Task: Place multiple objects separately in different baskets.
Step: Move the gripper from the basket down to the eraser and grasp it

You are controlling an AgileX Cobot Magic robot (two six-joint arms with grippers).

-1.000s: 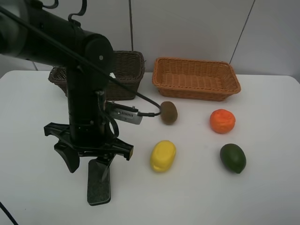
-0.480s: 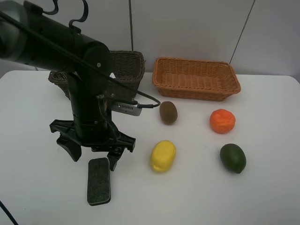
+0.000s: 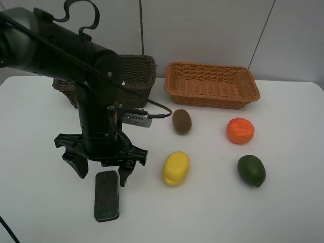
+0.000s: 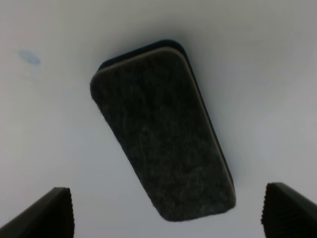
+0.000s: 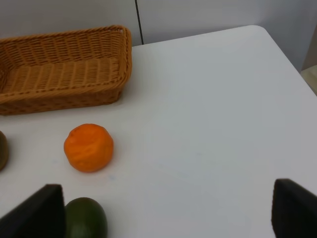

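The left claw (image 3: 102, 174) hangs above the table (image 3: 35, 207) with its fingers (image 4: 53, 214) spread wide and nothing gripped; the eraser (image 3: 107, 196) lies flat on the table just under and in front of it, on the camera's side of the fingertips; in the left wrist view the eraser sits in the gap between the two fingers, skewed to the line joining them and touching neither; its dark felt face is up, with a thin paler layer and a dark edge showing along one end; the lemon (image 3: 176, 168) lies on the table near this claw's outer side, toward the middle of the table, apart from the fingers; the kiwi (image 3: 181, 121) sits farther back than the lemon, level with the claw's wrist and close to the cable plug there; the dark basket (image 3: 139, 76) stands behind the left arm, which hides most of it, so I cannot tell what it holds; the tan basket (image 3: 212, 86) stands beside it, farther from the claw, at the back of the table; the right claw (image 5: 169, 210) shows only in its own wrist view, fingers wide apart and holding nothing, over bare table; the orange (image 5: 88, 147) rests ahead of it and off to one side, the avocado (image 5: 85, 218) just beside one finger without touching it, and the tan basket lies beyond the orange; the orange and avocado are well apart from the left claw
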